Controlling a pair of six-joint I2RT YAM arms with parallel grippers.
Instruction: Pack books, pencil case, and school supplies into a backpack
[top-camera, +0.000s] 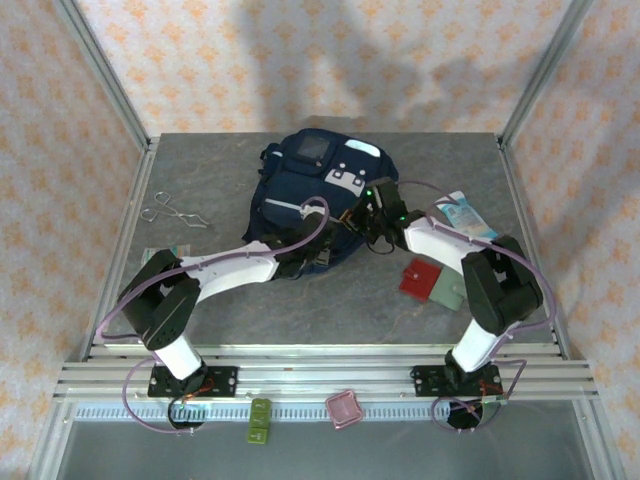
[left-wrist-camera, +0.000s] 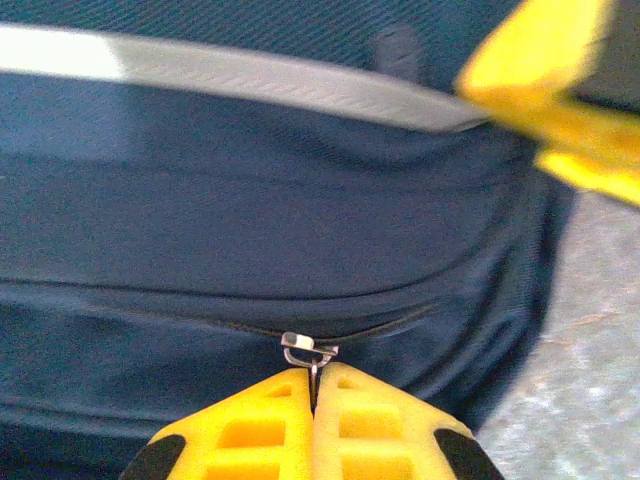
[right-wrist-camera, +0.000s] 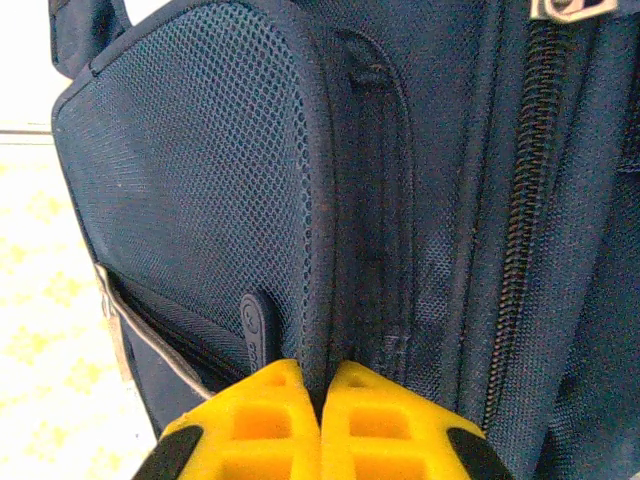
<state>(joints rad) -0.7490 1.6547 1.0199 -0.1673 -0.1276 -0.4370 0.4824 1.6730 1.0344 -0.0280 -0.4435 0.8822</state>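
Pinching a small metal zipper pull (left-wrist-camera: 308, 350), your left fingers (left-wrist-camera: 310, 388) are pressed fully together at the front of the backpack (left-wrist-camera: 250, 220), with the zip line running off to both sides of them. Your right fingers (right-wrist-camera: 319, 390) are squeezed just as tight, tips against the seam beside the mesh pocket (right-wrist-camera: 200, 180). You cannot tell whether any fabric is caught between them.

From above, you see both arms meeting over the backpack, which lies in the middle of the desk (top-camera: 250, 310). The left fingers are at its near edge and the right fingers at its right side. 2 flat squarish pieces, 1 red piece (top-camera: 417, 277) and 1 grey-green piece (top-camera: 448, 291), lie touching on the desk under your right arm. A white-and-blue packet (top-camera: 468, 216) lies to the right of the backpack. The metal scissors (top-camera: 175, 212) lie well apart on the left.
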